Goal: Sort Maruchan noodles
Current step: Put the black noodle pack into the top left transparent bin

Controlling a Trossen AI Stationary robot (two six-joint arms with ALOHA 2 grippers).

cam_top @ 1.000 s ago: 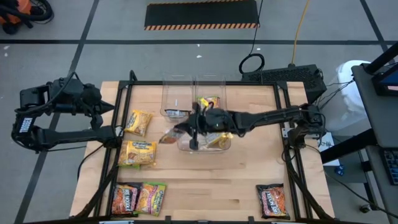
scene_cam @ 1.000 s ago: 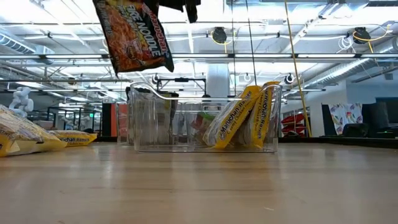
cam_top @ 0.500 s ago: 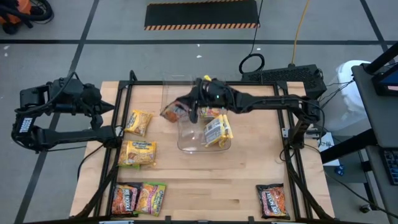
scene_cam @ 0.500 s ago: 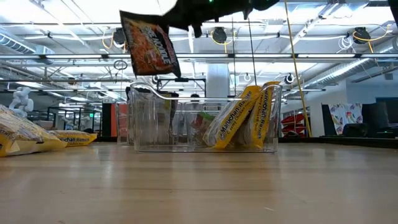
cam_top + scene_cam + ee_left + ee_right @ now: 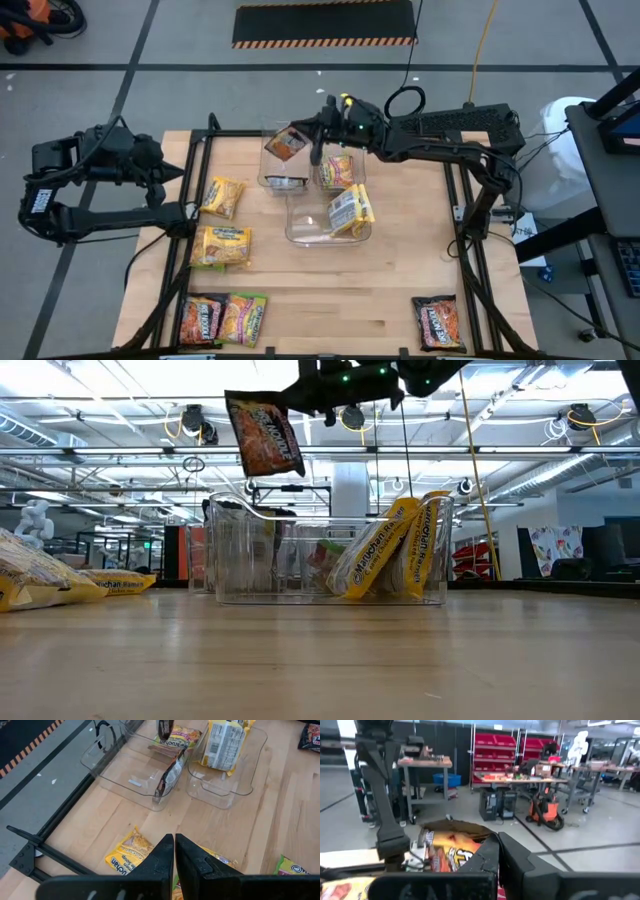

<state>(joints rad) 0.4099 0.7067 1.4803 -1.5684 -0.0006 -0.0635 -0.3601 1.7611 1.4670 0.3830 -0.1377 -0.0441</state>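
Note:
My right gripper (image 5: 306,141) hovers over the far-left clear bin (image 5: 268,168), shut on a dark brown noodle packet (image 5: 286,143) that hangs high above the bins in the low view (image 5: 265,434). A dark packet (image 5: 285,182) stands in that bin. The far-right bin (image 5: 352,135) holds an orange and green packet (image 5: 337,170), and the near bin (image 5: 300,228) holds yellow packets (image 5: 350,208). My left gripper (image 5: 174,839) waits shut at the table's left edge, to the left of a loose yellow packet (image 5: 127,857). My right gripper pinches the dark brown packet by its upper edge (image 5: 479,845) between its two fingers, coming level from the table's right side. The packet hangs tilted below the fingers (image 5: 302,388), lifted clear of the bins and the table.
Loose packets lie flat on the table: two yellow (image 5: 222,196) (image 5: 222,246) at the left, an orange-red (image 5: 201,318) and a lime-green (image 5: 245,318) at the near left, a dark one (image 5: 438,322) at the near right. Bare wood lies between them.
My right gripper has swung toward the table's far edge with the dark brown packet, from beside the near bin to above the far-left bin. The packet has stayed hanging clear below the fingers.

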